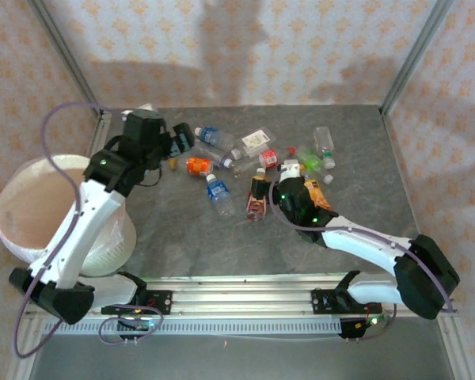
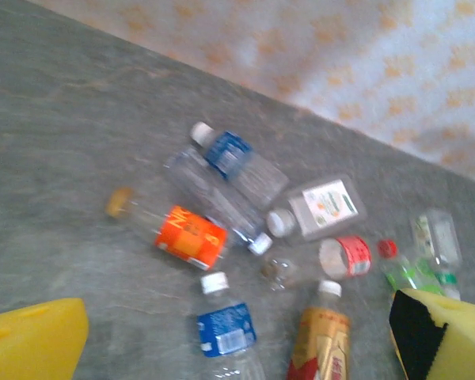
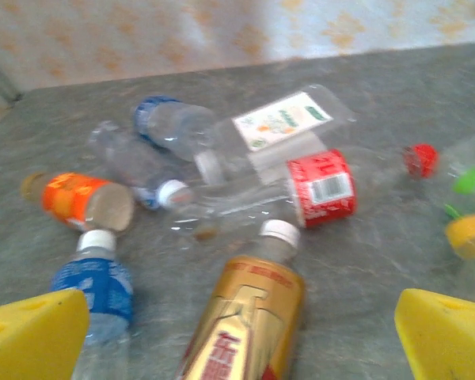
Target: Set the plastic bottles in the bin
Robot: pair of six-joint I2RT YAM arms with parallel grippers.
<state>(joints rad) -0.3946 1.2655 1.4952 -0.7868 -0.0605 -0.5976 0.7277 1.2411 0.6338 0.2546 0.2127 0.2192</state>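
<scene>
Several plastic bottles lie scattered on the grey table [image 1: 182, 237]. Among them are an orange-labelled bottle [image 1: 198, 165] [image 2: 191, 236], a blue-labelled bottle [image 1: 219, 195] [image 2: 226, 328] and a gold-labelled bottle [image 1: 257, 202] [image 3: 249, 317]. The bin [image 1: 32, 214] stands off the table's left edge, pale pink inside. My left gripper [image 1: 180, 141] [image 2: 237, 348] hovers open above the pile's left side, holding nothing. My right gripper [image 1: 279, 190] [image 3: 241, 340] is open, its yellow pads wide on either side of the gold-labelled bottle, not touching it.
A red-labelled bottle [image 3: 321, 186] and a flat clear bottle with a white label [image 3: 281, 119] lie just beyond the gold one. A green-capped bottle sits at the right. Patterned walls and metal posts [image 1: 408, 55] close in the table's back and sides.
</scene>
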